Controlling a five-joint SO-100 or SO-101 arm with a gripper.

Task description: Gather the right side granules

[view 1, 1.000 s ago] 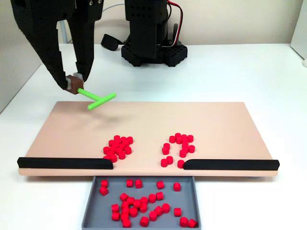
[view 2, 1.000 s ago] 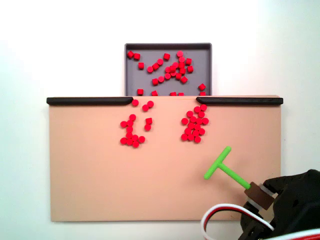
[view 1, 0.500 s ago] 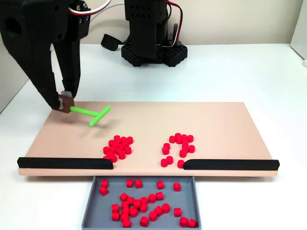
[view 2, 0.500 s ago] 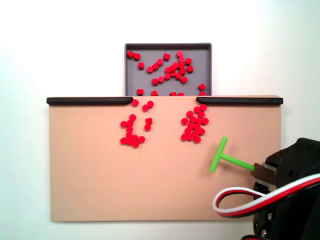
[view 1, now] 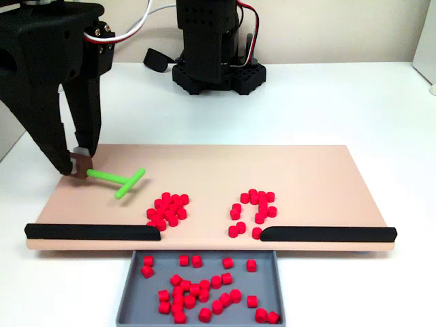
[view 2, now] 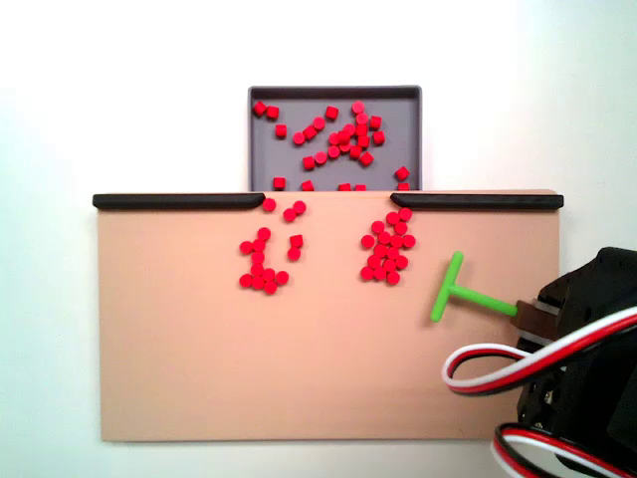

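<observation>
The right side granules (view 1: pixel 253 210) form a loose red group on the tan board (view 1: pixel 313 170), just behind the gap between the black bars; the overhead fixed view shows this group (view 2: pixel 265 261) on its left. A denser red cluster (view 1: pixel 168 209) lies on the other side (view 2: pixel 387 249). My gripper (view 1: pixel 80 164) is at the board's left edge, shut on the brown end block of the green T-shaped tool (view 1: pixel 117 180). The tool's crossbar rests close beside the dense cluster, apart from it. Seen from above, the gripper (view 2: pixel 533 321) holds the tool (view 2: pixel 453 292) from the right.
Two black bars (view 1: pixel 93 232) (view 1: pixel 328 234) line the board's front edge with a gap between them. Below the gap a grey tray (view 1: pixel 127 289) holds several red pellets. The arm's black base (view 1: pixel 216 68) stands behind the board. A red-white-black cable (view 2: pixel 498 360) loops over the arm.
My gripper has come down and toward the front bars with the tool. The green T now sits low over the board, its crossbar closer to the dense cluster. No pellets moved.
</observation>
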